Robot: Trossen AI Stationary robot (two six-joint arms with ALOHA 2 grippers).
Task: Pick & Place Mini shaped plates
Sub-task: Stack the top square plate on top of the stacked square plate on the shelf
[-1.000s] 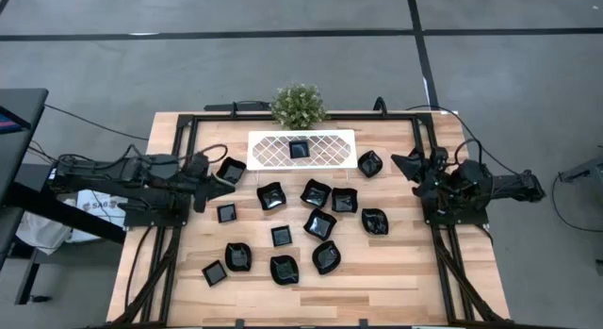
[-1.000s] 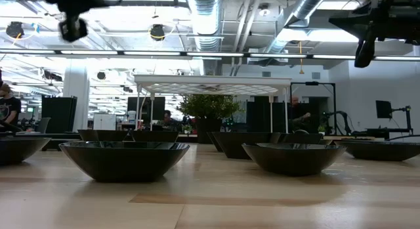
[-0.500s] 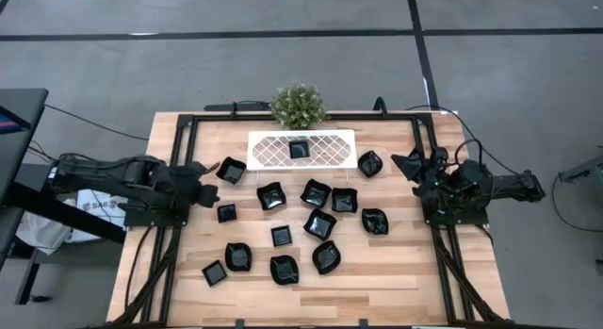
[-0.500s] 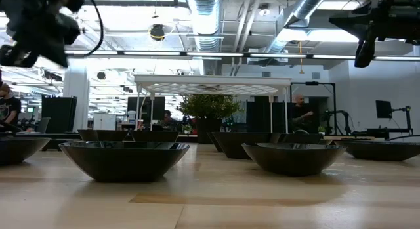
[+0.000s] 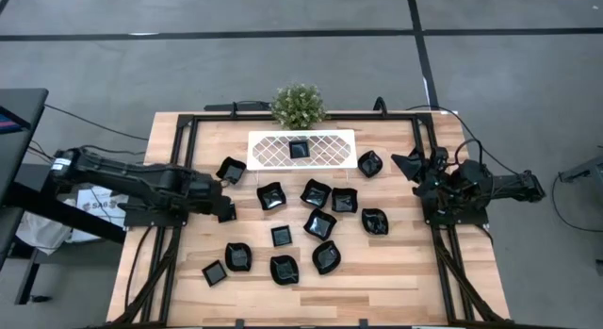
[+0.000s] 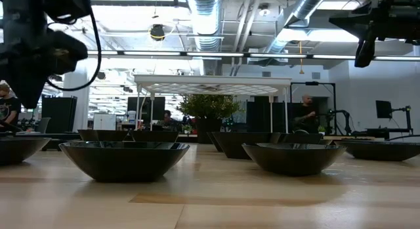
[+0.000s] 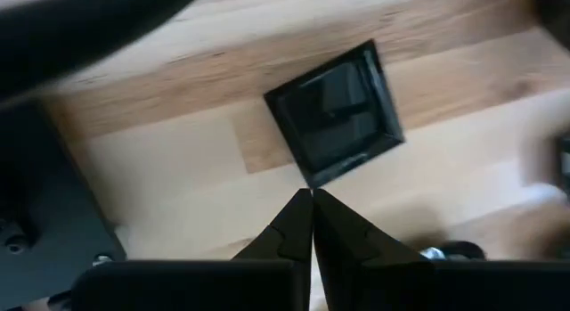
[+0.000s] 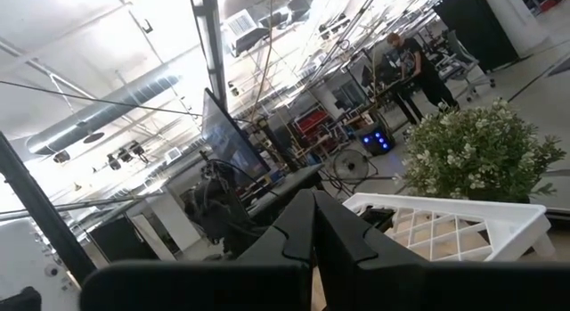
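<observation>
Small glossy black plates (image 5: pixel 319 224) lie scattered over the middle of the wooden bench (image 5: pixel 396 282), some square with flat rims, others rounded or wavy-edged, each with a shallow hollow that catches the light; one more sits on the white tray (image 5: pixel 330 148) at the far edge, in front of the plant (image 5: pixel 299 105). From bench level they show as low dark bowls with flared rims (image 6: pixel 123 157). The left gripper (image 5: pixel 226 208) hangs over the left part of the bench with its fingers (image 7: pixel 294 231) pressed together and nothing between them, the tips pointing at a corner of a square plate (image 7: pixel 337 113), which lies flat on the wood with a raised rim and a mirror-like hollow. The right gripper (image 5: pixel 411 165) waits above the right edge of the bench, its fingers (image 8: pixel 298 224) likewise pressed together and empty
</observation>
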